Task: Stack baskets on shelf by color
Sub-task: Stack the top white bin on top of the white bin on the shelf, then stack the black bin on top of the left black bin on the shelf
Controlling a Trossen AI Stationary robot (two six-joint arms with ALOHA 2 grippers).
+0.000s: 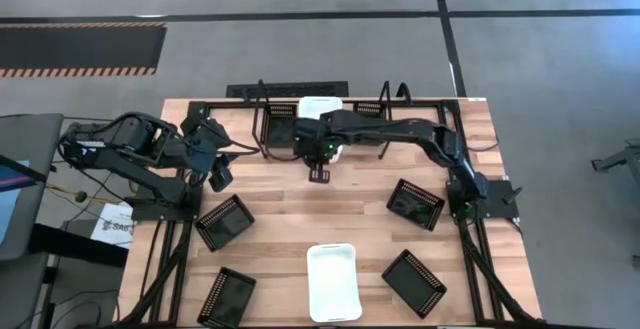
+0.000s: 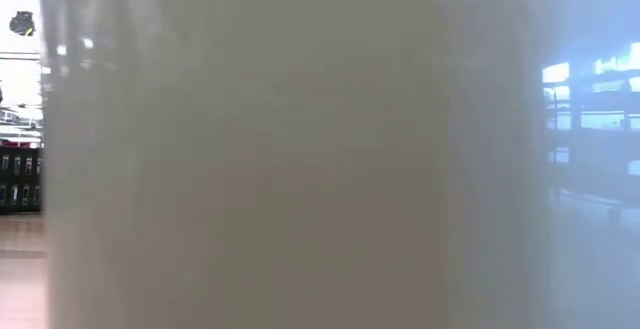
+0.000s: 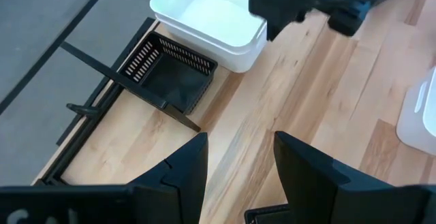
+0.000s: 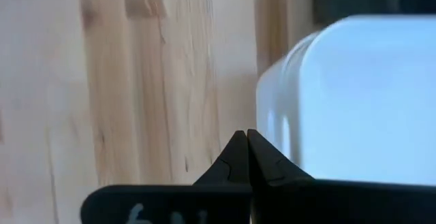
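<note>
Right gripper (image 4: 247,137) pinched together, empty, beside white basket (image 1: 320,109) on shelf (image 1: 265,129). Left gripper (image 3: 240,157) parted, idle. Likely light, rigid, slick; best taken by the rim.

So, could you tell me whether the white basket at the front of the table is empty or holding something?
Empty. From above, the white basket sits upright with its opening up, and only its bare white floor shows inside.

High view: we look straight down on the whole table (image 1: 300,219) and the floor round it.
Low view: we sit level, pressed against a white basket (image 2: 290,169) that fills the frame; room at the edges.
Left wrist view: we look down, near, on the shelf (image 3: 102,81).
Right wrist view: we sit very close above the tabletop.
Shared: white baskets on the shelf (image 3: 211,23), in high and left wrist views.
</note>
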